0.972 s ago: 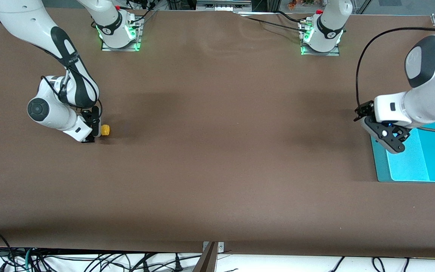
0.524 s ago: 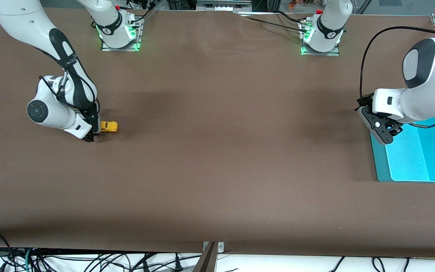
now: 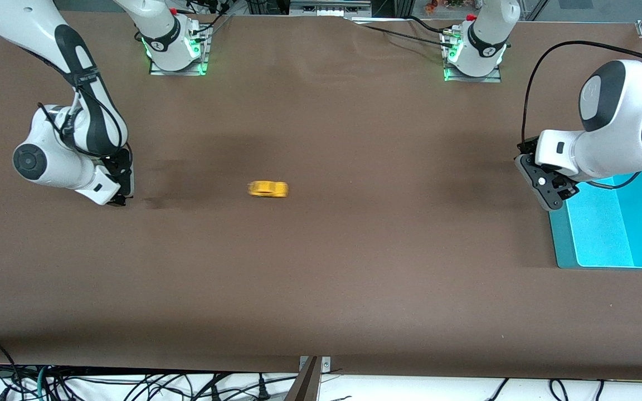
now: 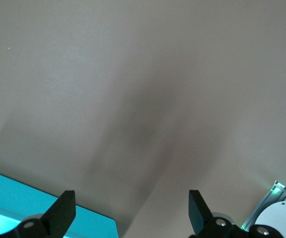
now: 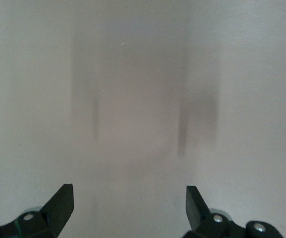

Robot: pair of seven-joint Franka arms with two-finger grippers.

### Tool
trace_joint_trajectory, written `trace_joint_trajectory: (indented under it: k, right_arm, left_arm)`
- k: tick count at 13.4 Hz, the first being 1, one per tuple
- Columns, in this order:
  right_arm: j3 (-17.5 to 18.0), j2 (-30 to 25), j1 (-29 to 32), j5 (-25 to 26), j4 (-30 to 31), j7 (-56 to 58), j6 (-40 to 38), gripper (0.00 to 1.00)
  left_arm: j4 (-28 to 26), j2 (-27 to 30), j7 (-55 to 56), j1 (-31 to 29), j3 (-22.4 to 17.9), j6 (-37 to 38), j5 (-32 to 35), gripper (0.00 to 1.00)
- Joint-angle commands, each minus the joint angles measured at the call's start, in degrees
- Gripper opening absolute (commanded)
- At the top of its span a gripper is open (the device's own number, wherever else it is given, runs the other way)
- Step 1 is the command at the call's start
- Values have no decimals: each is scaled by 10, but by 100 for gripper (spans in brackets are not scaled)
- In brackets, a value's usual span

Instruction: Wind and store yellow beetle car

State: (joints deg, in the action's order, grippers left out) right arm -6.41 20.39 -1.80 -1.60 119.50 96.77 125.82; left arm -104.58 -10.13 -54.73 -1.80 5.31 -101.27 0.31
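My right gripper [image 3: 116,196] and left gripper [image 3: 549,192] have jaws apart, empty; the tiny yellow beetle-shaped toy car [image 3: 268,189] is blurred on the brown worktop [image 3: 321,278]; I should wait beside the shallow cyan plastic bin [image 3: 563,253], then clamp its sides.

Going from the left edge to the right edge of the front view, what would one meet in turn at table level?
right gripper → yellow beetle car → left gripper → cyan bin

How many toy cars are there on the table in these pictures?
1. The yellow beetle car is on the open table, about midway between the two arms' ends, blurred as if rolling. No other car shows, and nothing seems able to hide one.
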Motion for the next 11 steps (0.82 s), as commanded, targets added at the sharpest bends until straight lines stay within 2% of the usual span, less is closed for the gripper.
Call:
trace_joint_trajectory:
  k: [1, 6, 11]
  right_arm:
    - [4, -4, 0, -2, -72, -80, -85, 100]
    - [-4, -11, 1, -2, -118, -205, -144, 100]
    - [-10, -11, 0, 3, -207, -324, -242, 100]
  left_arm:
    - [-26, 13, -30, -8, 14, -22, 15, 100]
    - [-82, 24, -107, -22, 23, -83, 15, 100]
    - [-163, 24, -300, -58, 23, -208, 14, 100]
